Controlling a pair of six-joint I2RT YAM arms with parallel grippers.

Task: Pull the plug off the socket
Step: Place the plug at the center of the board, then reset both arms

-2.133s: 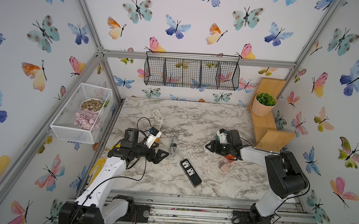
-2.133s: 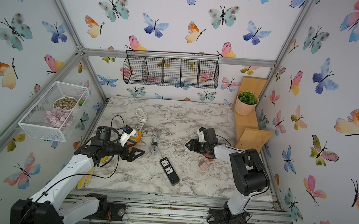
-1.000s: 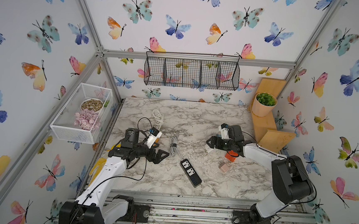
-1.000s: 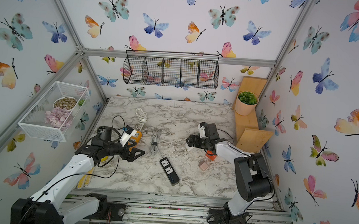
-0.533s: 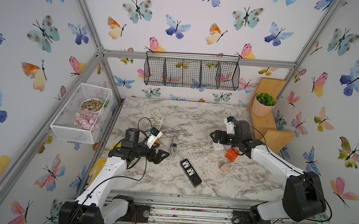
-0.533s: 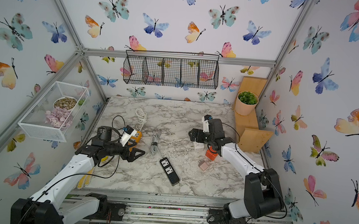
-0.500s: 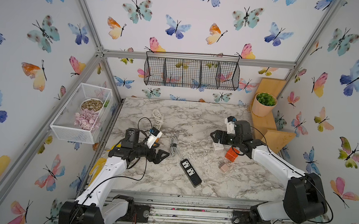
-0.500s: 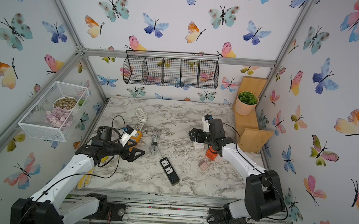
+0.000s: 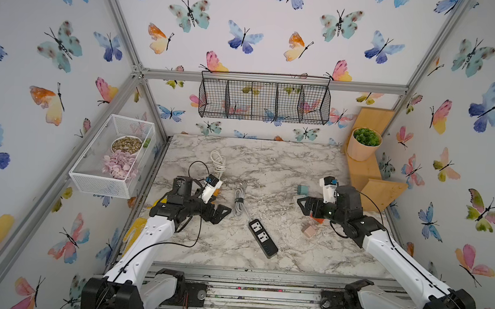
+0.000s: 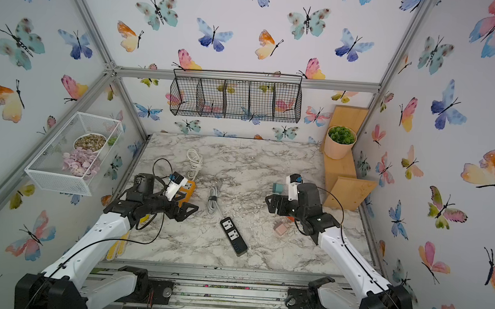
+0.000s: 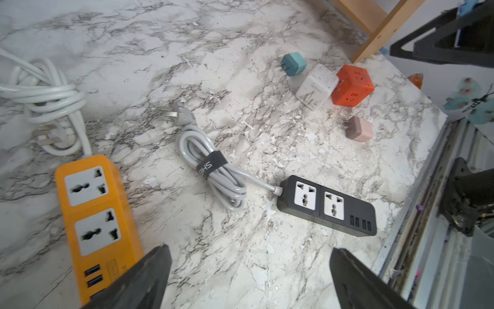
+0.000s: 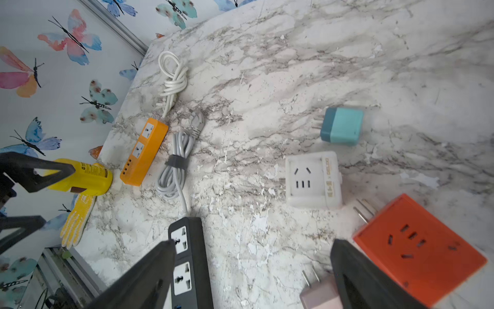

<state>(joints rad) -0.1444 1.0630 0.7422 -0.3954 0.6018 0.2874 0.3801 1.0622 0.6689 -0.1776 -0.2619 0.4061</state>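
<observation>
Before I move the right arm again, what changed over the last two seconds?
The right gripper drew back rightward, away from the centre, open and empty, and its arm stretched out low. That uncovered the teal plug, which lies apart from the white cube. The left gripper, black strip, orange cube and pink plug stayed put.

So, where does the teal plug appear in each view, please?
In a top view: teal plug, left of the wooden shelf.
In a top view: teal plug, same spot.
Left wrist: teal plug beside the white cube.
Right wrist: teal plug beside that cube.
Shared landmark: black power strip.
</observation>
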